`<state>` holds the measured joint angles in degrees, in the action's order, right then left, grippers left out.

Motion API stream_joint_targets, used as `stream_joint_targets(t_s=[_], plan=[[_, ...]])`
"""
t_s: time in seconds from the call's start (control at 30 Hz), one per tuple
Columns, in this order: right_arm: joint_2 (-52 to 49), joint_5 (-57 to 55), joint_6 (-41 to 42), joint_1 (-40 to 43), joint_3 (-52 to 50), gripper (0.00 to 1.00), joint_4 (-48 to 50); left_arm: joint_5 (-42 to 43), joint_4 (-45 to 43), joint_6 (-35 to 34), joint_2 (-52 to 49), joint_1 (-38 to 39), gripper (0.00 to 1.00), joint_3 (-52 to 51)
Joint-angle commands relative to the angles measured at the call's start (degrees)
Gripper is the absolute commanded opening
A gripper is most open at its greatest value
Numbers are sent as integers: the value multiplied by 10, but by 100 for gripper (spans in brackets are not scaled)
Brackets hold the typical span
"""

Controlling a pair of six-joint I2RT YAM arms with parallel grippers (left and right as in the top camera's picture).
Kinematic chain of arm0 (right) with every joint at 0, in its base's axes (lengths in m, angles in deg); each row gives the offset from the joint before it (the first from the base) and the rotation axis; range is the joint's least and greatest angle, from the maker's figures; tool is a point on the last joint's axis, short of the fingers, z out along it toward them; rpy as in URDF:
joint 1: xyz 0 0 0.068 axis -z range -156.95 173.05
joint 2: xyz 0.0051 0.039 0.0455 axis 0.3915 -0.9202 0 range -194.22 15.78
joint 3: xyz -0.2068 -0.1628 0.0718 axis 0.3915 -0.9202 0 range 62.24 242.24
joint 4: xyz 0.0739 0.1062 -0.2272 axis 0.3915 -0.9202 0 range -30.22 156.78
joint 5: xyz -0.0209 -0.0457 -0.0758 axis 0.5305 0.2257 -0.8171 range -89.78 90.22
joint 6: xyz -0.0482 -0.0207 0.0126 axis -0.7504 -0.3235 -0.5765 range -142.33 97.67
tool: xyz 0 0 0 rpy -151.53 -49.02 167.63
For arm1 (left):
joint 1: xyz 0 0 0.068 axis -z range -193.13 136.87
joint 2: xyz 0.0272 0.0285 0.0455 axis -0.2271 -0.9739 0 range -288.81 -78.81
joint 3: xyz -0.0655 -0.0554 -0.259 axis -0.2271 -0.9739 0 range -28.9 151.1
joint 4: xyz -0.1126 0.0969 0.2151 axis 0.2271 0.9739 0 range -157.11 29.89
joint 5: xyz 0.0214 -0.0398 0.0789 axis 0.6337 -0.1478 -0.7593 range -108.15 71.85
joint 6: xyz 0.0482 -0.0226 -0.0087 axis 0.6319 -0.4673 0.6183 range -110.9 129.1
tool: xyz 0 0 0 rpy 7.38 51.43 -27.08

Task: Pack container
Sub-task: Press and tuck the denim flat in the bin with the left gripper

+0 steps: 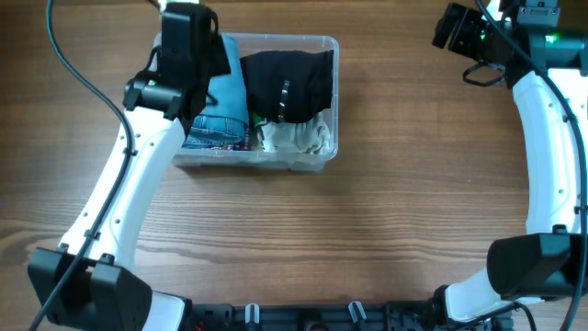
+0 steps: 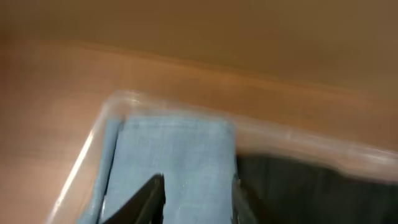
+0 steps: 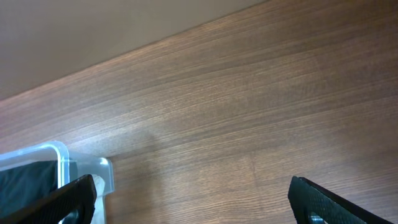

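The clear container point(image 1: 303, 164) stands at the back left of the table. It holds folded blue jeans point(image 1: 225, 101) on its left side, a black garment point(image 1: 289, 78) in the middle and right, and a white cloth point(image 1: 294, 138) at the front right. My left gripper point(image 1: 191, 55) hovers over the container's left part. In the left wrist view its fingers point(image 2: 194, 199) are open over the jeans point(image 2: 174, 149), beside the black garment point(image 2: 298, 186) and the container's rim point(image 2: 286, 137). My right gripper point(image 1: 457, 28) is open and empty at the back right, with its fingers point(image 3: 196, 208) over bare table.
The wooden table point(image 1: 367, 239) spreads in front of and to the right of the container. The right wrist view shows the container's corner point(image 3: 62, 155) at the lower left. The arms' bases stand along the front edge.
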<state>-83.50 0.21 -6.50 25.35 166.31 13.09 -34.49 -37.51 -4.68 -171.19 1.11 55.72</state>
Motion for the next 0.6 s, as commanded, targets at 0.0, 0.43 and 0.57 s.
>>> stream_joint_targets(t_s=[0.0,0.43,0.57], plan=[[1,5,8,-1,5,100,1,-20,-71,46,-34,-8,38,8],[1,5,8,-1,5,100,1,-16,-123,46,-219,-63,34,8],[1,5,8,-1,5,100,1,30,-124,46,-278,-85,31,8]])
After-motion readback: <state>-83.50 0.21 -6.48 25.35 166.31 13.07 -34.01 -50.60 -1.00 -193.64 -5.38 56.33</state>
